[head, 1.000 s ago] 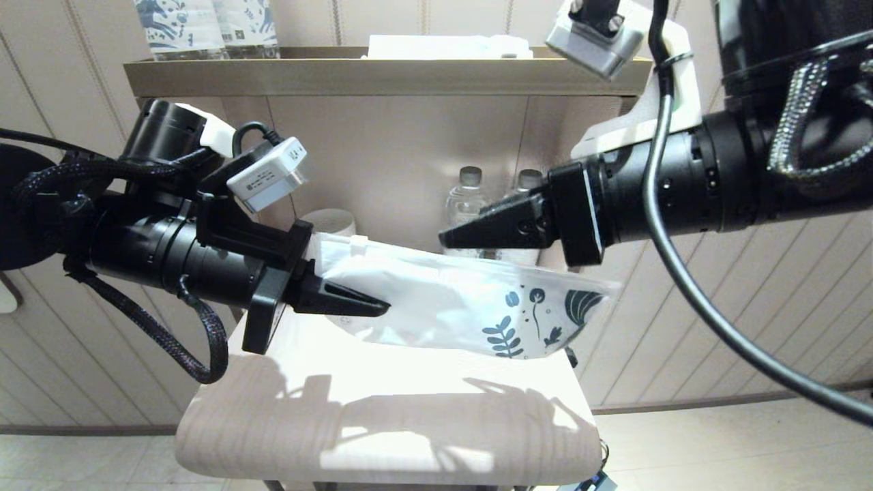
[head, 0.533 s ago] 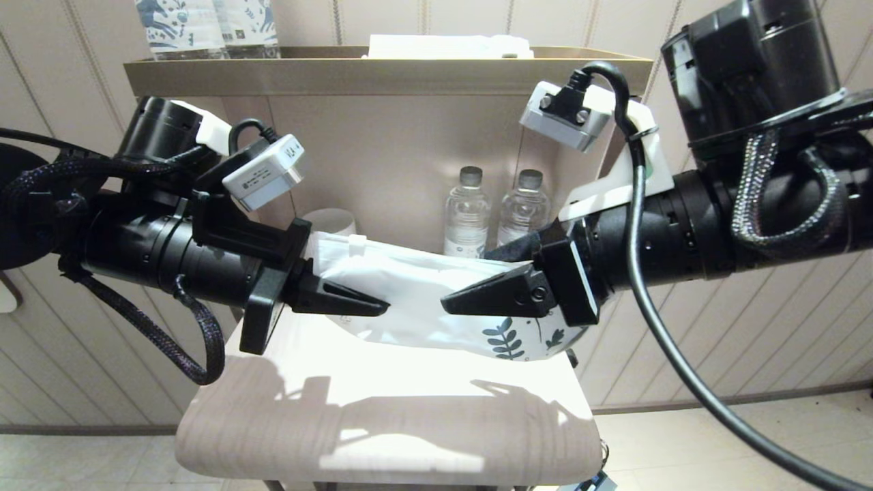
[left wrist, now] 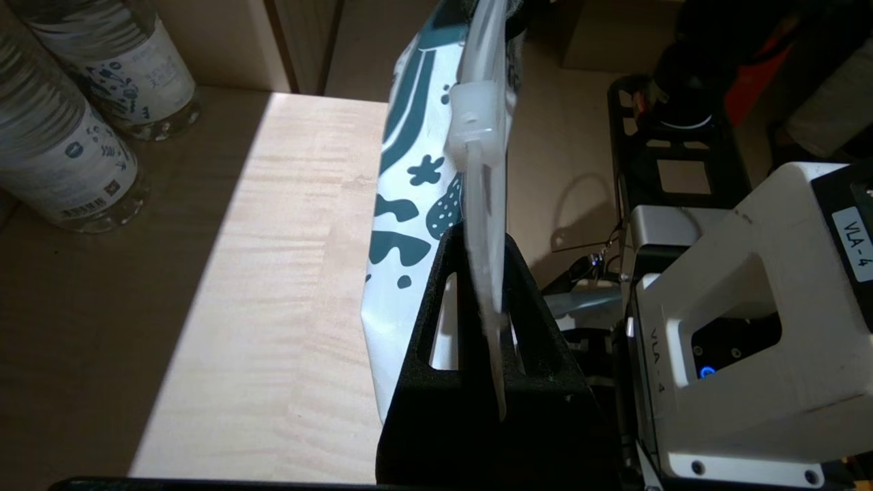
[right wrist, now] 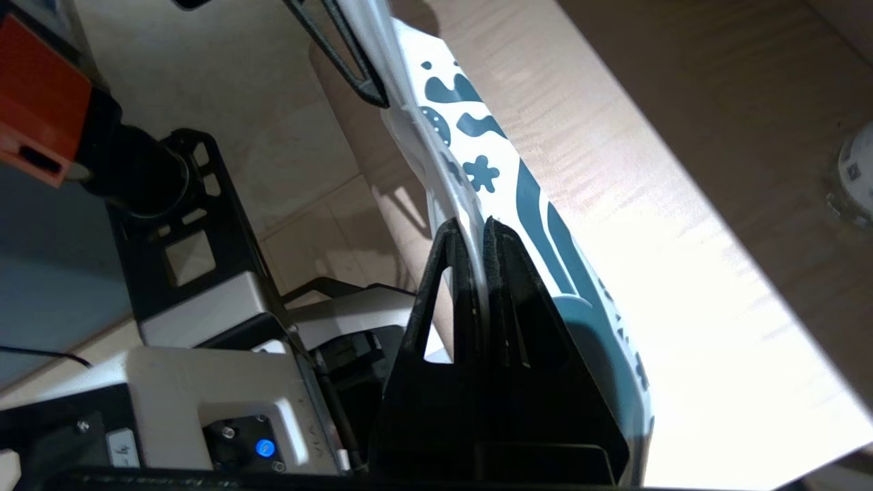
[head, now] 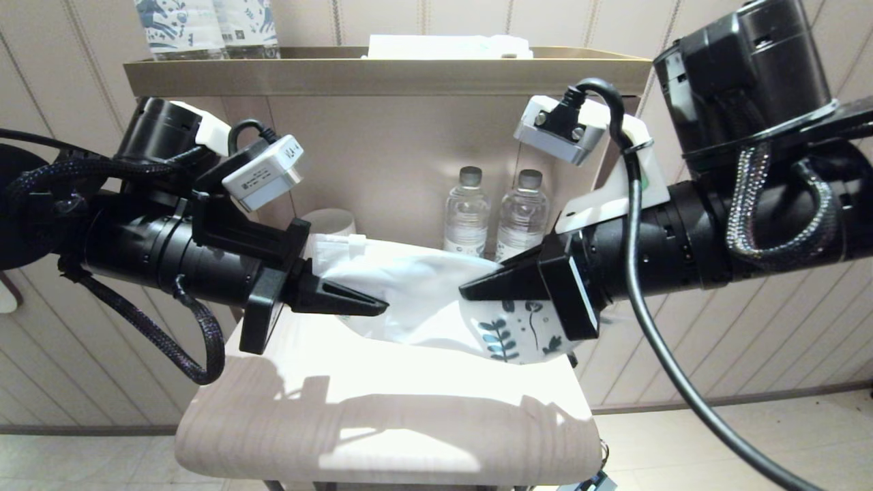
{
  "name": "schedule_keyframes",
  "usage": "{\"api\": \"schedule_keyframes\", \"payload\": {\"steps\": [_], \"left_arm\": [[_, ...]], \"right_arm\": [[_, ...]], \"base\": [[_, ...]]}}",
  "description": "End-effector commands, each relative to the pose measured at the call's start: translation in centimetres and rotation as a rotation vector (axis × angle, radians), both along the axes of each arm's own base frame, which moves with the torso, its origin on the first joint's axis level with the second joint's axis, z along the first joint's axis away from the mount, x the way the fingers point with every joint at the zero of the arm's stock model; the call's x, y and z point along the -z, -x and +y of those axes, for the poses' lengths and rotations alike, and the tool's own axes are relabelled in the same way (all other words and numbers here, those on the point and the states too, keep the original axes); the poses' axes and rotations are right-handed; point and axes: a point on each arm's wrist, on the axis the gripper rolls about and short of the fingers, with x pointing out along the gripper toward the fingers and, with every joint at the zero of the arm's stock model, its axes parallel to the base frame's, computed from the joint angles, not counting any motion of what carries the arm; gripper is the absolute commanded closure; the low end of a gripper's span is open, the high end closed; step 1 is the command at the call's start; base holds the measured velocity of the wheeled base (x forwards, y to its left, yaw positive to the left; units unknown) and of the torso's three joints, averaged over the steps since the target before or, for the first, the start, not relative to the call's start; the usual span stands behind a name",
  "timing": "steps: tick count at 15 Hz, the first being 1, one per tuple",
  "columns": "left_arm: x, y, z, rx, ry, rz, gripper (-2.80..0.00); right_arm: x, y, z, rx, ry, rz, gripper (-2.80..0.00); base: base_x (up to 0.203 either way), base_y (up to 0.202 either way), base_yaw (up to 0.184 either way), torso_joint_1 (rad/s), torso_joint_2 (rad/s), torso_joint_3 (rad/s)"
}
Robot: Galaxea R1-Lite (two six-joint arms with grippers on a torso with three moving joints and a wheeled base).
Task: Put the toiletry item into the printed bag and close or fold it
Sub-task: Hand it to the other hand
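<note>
The printed bag [head: 423, 300] hangs in the air over the small wooden table [head: 382, 409], stretched between both grippers. My left gripper [head: 382, 308] is shut on its plain end, near the white zipper slider [head: 356, 243]. My right gripper [head: 467, 293] is shut on the end with teal leaf prints. In the left wrist view the bag's edge [left wrist: 409, 177] runs straight between the left gripper [left wrist: 477, 235] fingers. The right wrist view shows the bag [right wrist: 491, 170] pinched in the right gripper [right wrist: 470, 228]. The toiletry item is out of view.
Two clear water bottles [head: 467, 211] and a white cup [head: 331, 219] stand at the back of the table under a shelf [head: 382, 75]. Patterned bottles [head: 204, 27] stand on that shelf. Labelled bottles [left wrist: 68, 157] show in the left wrist view.
My right gripper came down from above the bag and shut on its printed end. The bag now bows upward between the two grippers. The left gripper stayed put.
</note>
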Motion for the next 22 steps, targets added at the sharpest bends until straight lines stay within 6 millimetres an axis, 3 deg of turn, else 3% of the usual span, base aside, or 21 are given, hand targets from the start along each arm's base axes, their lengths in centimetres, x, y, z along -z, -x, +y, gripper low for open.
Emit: {"api": "schedule_keyframes", "payload": {"steps": [1, 7, 8, 16, 22], "left_arm": [[0.1, 0.0, 0.0, 0.006, 0.001, 0.0, 0.0], [0.1, 0.3, 0.1, 0.009, -0.001, -0.007, 0.0], [0.2, 0.3, 0.2, 0.007, -0.003, -0.006, -2.8], [-0.6, -0.3, 1.6, -0.042, 0.021, -0.058, -2.8], [1.3, -1.5, 1.1, -0.017, -0.012, -0.067, -2.8]], "right_arm": [[0.1, 0.0, 0.1, -0.005, 0.004, 0.0, 0.0], [0.3, -0.1, 0.2, -0.013, 0.009, -0.003, 0.0], [0.2, -0.1, 0.2, -0.013, 0.008, -0.004, 0.0], [0.9, 0.2, 0.1, -0.056, 0.056, -0.025, 0.0], [0.7, 1.2, 0.5, -0.144, 0.111, -0.076, 0.0]], "base": [[0.0, 0.0, 0.0, 0.0, 0.0, 0.0], [0.0, 0.0, 0.0, 0.0, 0.0, 0.0], [0.0, 0.0, 0.0, 0.0, 0.0, 0.0], [0.0, 0.0, 0.0, 0.0, 0.0, 0.0], [0.0, 0.0, 0.0, 0.0, 0.0, 0.0]]}}
